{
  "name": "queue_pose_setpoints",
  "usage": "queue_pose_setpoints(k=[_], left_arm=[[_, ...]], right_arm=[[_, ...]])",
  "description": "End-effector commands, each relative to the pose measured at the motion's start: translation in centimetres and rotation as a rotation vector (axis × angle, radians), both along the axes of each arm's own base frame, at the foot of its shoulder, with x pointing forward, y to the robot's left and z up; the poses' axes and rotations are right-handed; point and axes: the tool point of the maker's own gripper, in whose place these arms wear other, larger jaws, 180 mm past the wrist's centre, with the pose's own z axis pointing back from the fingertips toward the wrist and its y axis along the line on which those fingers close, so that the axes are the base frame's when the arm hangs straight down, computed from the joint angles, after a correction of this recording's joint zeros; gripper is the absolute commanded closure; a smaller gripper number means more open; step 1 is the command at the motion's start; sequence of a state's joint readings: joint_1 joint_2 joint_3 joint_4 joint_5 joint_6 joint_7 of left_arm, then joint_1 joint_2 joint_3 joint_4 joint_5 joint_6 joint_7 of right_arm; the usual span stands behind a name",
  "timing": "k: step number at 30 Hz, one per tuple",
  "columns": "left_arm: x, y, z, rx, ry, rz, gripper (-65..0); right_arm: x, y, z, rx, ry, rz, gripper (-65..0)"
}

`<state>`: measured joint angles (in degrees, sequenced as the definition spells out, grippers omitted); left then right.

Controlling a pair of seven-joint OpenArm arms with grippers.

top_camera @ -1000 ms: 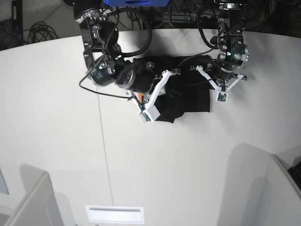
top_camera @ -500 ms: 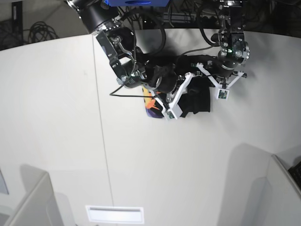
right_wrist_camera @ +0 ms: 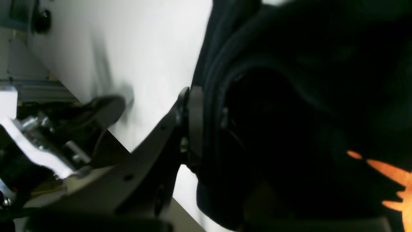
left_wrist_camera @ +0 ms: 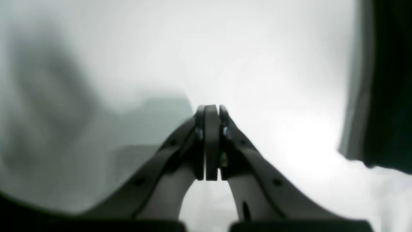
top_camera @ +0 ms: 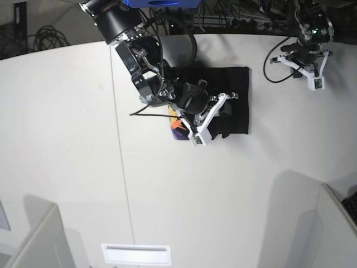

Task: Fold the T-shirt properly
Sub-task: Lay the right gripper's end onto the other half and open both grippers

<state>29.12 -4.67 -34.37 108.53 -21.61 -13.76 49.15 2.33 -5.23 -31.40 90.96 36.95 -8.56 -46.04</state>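
While my right gripper clamps a bunched fold of the T-shirt near the far edge of the white table, orange print shows at the cloth's left end. Further right, my left gripper hangs clenched and empty above bare tabletop, apart from the shirt.

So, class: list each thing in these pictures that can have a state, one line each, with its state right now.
T-shirt: partly folded on the table, one edge lifted, orange print showing at the fold.
Right gripper: shut on the T-shirt's bunched black cloth.
Left gripper: shut, holding nothing, clear of the shirt above the white table.
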Motion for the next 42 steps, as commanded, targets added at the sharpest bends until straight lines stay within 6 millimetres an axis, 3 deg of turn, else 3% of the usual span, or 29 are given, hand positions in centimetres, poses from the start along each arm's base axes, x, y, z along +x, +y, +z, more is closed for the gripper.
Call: queue_pose_setpoints(k=[1,3,8,11,17,21,25,35,40,42], left_arm=[[0.4,1.1,1.5,0.006,-0.05,0.005,0.0],[-0.5,2.2,2.2,-0.038,-0.077,0.047,0.0],[-2.7,5.6,4.2,-0.051,-0.114,0.135,0.0],[-3.6,7.4,5.1,-0.016,-0.122,0.176,0.0],[-4.6,9.8,6.5,0.036,-0.144,0.238,0.0],[-4.7,9.9,6.6,0.038,-0.144,0.241,0.0],[-4.6,9.8,6.5,0.032,-0.145,0.242,0.0],[-4.5,9.8,6.5,0.031,-0.148,0.242,0.0],[-4.4,9.8,6.5,0.03,-0.151,0.243,0.0],[-4.3,9.7,6.5,0.029,-0.152,0.241,0.0]], right_arm=[[0.7,0.7,1.5,0.036,-0.039,-0.001,0.0],[0.8,0.7,1.5,0.036,-0.04,0.001,-6.6],[0.7,0.7,1.5,0.035,-0.039,0.002,-33.5],[0.7,0.7,1.5,0.035,-0.038,0.002,-42.8],[0.6,1.2,1.3,0.039,-0.024,0.003,-43.4],[0.6,1.5,0.4,0.027,0.003,0.01,-43.7],[-0.2,3.3,0.5,0.001,-0.025,0.097,-43.4],[0.1,6.7,2.6,0.003,-0.149,0.184,-43.7],[-1.9,9.0,3.4,-0.027,-0.222,0.32,-43.7],[-2.4,9.8,4.9,-0.012,-0.273,0.359,-43.8]])
